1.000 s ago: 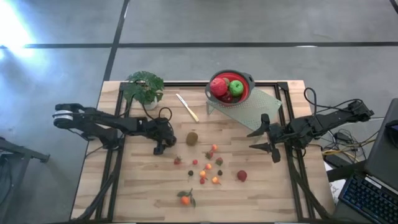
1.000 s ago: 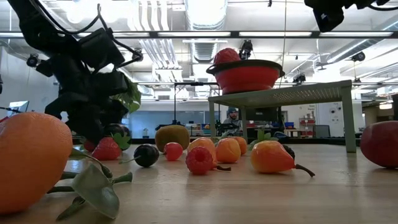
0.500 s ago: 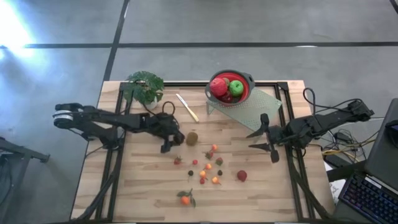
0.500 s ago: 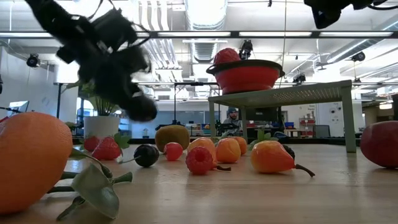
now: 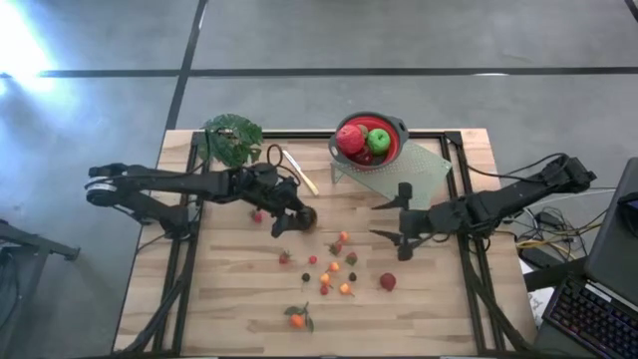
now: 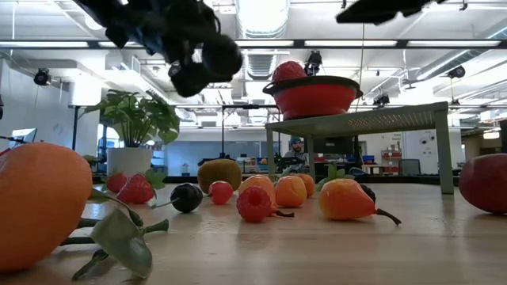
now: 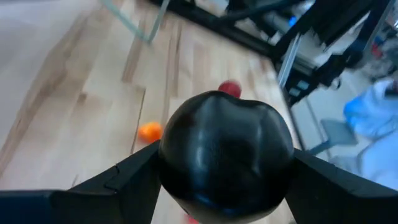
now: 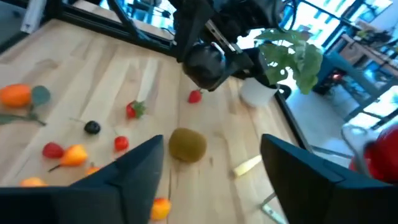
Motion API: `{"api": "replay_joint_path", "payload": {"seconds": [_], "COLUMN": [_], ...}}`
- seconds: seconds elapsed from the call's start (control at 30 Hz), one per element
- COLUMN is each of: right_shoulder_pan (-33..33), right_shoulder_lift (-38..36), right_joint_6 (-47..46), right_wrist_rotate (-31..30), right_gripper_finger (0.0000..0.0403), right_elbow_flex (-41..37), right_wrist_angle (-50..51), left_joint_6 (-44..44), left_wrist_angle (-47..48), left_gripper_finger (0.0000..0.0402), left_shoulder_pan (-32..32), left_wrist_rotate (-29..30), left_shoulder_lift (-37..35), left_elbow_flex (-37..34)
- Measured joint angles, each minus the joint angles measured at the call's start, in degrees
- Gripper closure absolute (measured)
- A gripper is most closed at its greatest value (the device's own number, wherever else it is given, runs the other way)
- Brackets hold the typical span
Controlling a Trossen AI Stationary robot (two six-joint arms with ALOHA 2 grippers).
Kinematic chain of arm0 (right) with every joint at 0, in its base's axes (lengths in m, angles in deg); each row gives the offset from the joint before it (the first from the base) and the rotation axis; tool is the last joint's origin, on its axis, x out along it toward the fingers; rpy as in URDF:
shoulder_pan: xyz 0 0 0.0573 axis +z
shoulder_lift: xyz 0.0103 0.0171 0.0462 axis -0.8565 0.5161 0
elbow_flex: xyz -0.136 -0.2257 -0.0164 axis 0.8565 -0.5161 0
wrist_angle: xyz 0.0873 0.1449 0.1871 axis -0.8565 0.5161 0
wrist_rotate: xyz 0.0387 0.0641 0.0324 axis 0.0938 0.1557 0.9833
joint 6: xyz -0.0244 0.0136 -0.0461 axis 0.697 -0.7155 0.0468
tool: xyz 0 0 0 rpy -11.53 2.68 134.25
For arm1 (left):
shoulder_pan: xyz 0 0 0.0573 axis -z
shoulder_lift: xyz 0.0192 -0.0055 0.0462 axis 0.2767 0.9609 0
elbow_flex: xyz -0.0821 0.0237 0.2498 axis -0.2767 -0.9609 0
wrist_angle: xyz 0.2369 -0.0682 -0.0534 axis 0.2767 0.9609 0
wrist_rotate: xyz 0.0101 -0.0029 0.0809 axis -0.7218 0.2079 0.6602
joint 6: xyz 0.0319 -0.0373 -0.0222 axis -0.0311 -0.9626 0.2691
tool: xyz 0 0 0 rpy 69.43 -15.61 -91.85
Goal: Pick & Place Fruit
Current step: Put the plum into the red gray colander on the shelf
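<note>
The pale planked wooden worktop (image 5: 439,299) is being crossed by the left tool (image 5: 297,214), which is clenched on a smooth, glossy dark plum (image 7: 225,152) lifted above the fuzzy brown kiwi (image 5: 309,218); the plum should be carried level and released low over the round red bowl (image 5: 395,152) on the perforated stand. The right tool (image 5: 394,221) is being held released over the middle, while small berries (image 5: 334,267) are lying scattered.

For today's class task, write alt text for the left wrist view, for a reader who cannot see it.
The left gripper holds a dark plum between its two dark fingers, filling the middle of the picture. Behind it lies a pale wooden table with a small orange fruit and a red fruit on it.
</note>
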Motion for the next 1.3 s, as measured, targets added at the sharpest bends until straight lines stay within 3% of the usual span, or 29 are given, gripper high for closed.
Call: {"api": "replay_joint_path", "payload": {"seconds": [0.17,0.3,0.5,0.87,1.3], "right_shoulder_pan": [0.14,0.14,0.25,0.25,-0.69], "right_shoulder_lift": [7.43,13.44,22.27,34.67,39.95], "right_joint_6": [4.17,10.04,17.27,21.36,23.47], "right_wrist_rotate": [-1.45,-2.45,-9.99,-17.10,-19.78], "right_gripper_finger": [0.0056,0.0026,0.0028,0.0028,0.0029], "right_elbow_flex": [6.35,11.49,19.18,31.70,37.68], "right_wrist_angle": [-0.04,-0.02,0.19,1.74,1.08], "left_joint_6": [-3.90,-7.50,-12.16,-15.49,-15.47], "left_wrist_angle": [-3.46,-6.93,-8.27,-12.53,-14.81], "left_gripper_finger": [0.0112,0.0112,0.0112,0.0113,0.0113], "left_shoulder_pan": [0.00,0.00,0.00,0.00,0.11], "left_wrist_rotate": [-0.01,0.00,-0.01,-4.36,-9.57], "left_shoulder_lift": [0.00,0.00,0.00,-0.01,-0.15], "left_elbow_flex": [1.30,1.28,1.24,1.65,1.65]}}
